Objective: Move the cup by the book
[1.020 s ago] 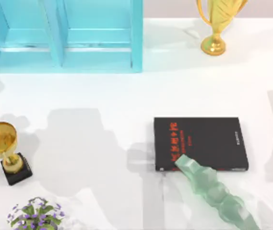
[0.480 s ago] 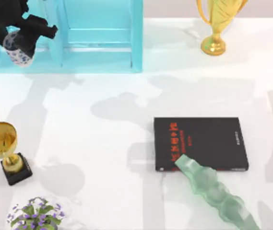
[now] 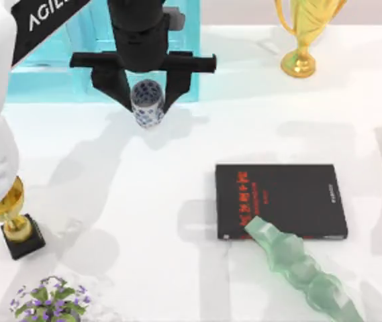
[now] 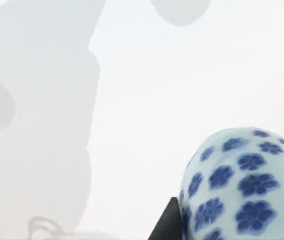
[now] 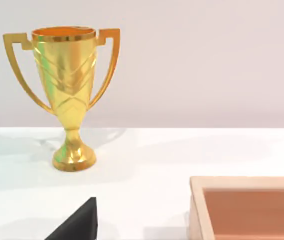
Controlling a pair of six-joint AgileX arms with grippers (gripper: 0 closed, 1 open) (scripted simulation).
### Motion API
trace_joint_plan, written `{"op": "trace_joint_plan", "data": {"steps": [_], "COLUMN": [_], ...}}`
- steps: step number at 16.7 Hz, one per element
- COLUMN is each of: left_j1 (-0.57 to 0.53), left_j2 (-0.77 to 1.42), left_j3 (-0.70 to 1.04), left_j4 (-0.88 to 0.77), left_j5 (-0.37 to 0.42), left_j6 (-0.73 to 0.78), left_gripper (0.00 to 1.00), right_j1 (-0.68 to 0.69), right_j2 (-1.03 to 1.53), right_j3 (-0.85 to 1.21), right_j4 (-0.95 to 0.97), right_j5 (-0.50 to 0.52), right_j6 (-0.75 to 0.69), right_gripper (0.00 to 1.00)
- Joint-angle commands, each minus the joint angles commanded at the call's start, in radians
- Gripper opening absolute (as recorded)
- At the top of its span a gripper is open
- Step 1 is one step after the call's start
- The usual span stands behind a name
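Left gripper point(image 3: 147, 100) pinching cup point(image 3: 147, 102) betw. both fingers, upper centre-left, held above table point(image 3: 177, 141), at front edge of blue shelf point(image 3: 191, 67). Book point(image 3: 281, 201) lower right, well apart; open white surface betw. them.

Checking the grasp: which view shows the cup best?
Top view: the whole cup shows between the left gripper's fingers, above the table left of the book. Left wrist view gives a close partial of its blue-flowered side.

The cup point(image 4: 241, 190) was cut off by the left wrist view's edge. The book's point(image 3: 281, 201) bottom edge was partly hidden under a green glass piece point(image 3: 298, 265).
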Motion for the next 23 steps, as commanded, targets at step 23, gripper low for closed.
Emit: {"op": "trace_joint_plan", "data": {"steps": [23], "left_j1": [-0.099], "left_j2": [0.046], "left_j3": [-0.248], "left_j4": [0.236], "left_j5": [0.011], "left_j6": [-0.183], "left_gripper": [0.0], "right_j1": [0.0], "right_j2": [0.0], "right_j3": [0.0], "right_j4": [0.0], "right_j5": [0.0], "right_j6": [0.0], "right_gripper": [1.0]}}
